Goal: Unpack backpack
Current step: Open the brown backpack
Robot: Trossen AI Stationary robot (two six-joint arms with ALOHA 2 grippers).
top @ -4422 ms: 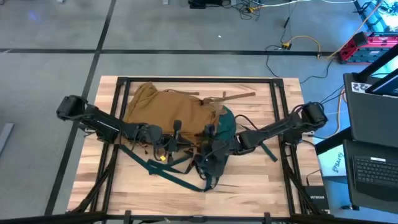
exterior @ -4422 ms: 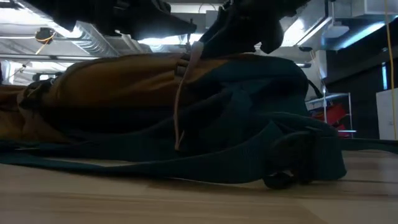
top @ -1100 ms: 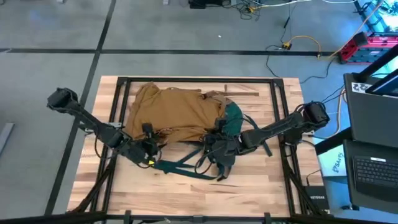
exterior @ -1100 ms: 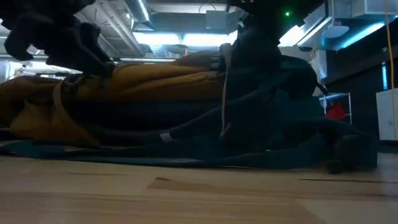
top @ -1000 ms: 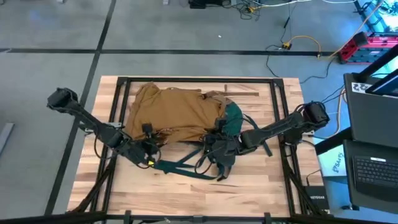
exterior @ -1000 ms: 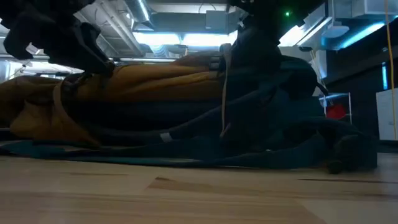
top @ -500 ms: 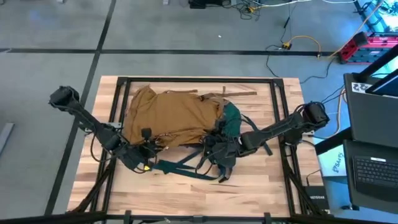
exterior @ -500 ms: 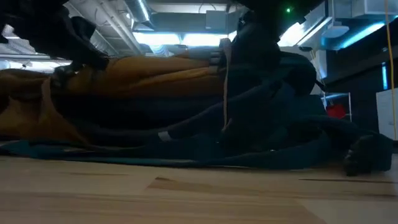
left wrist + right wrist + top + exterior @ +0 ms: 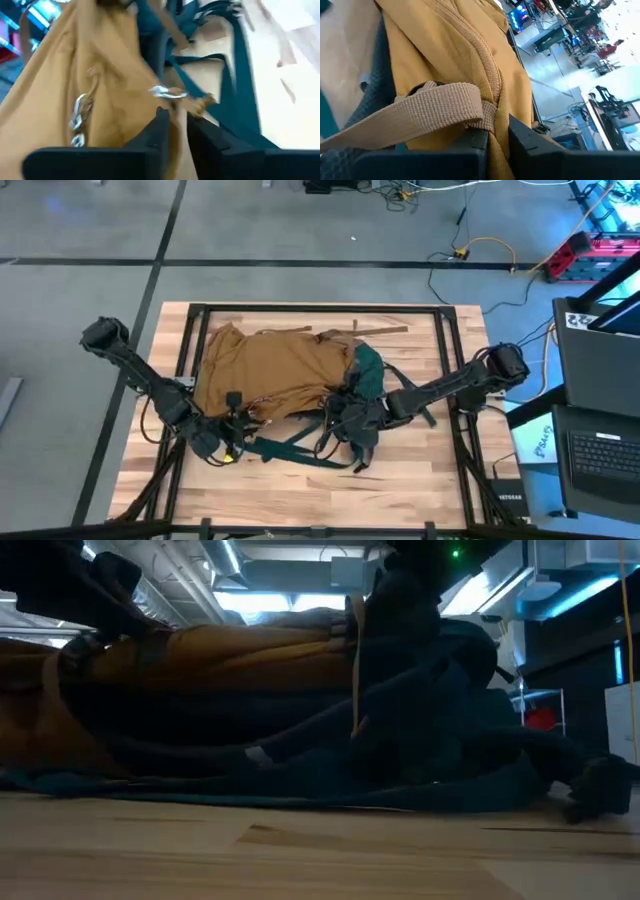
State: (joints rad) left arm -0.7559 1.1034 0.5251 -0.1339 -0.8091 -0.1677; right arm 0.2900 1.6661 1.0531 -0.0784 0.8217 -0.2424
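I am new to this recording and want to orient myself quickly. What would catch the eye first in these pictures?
The large tan backpack lies flat across the middle of the wooden table, with its dark teal straps spilled toward the near edge. Both dark arms reach in low from the sides: the left gripper is at the pack's near left corner, and the right gripper has its fingers shut on tan fabric beside a webbing strap.

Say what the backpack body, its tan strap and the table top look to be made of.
Backpack: soft tan woven fabric, matte; it creases and slumps, with a stitched ribbed seam in the right wrist view.
Tan strap: flat woven webbing, its coarse weave visible.
Table: light wood planks, probably butcher block, smooth with visible grain and joints.
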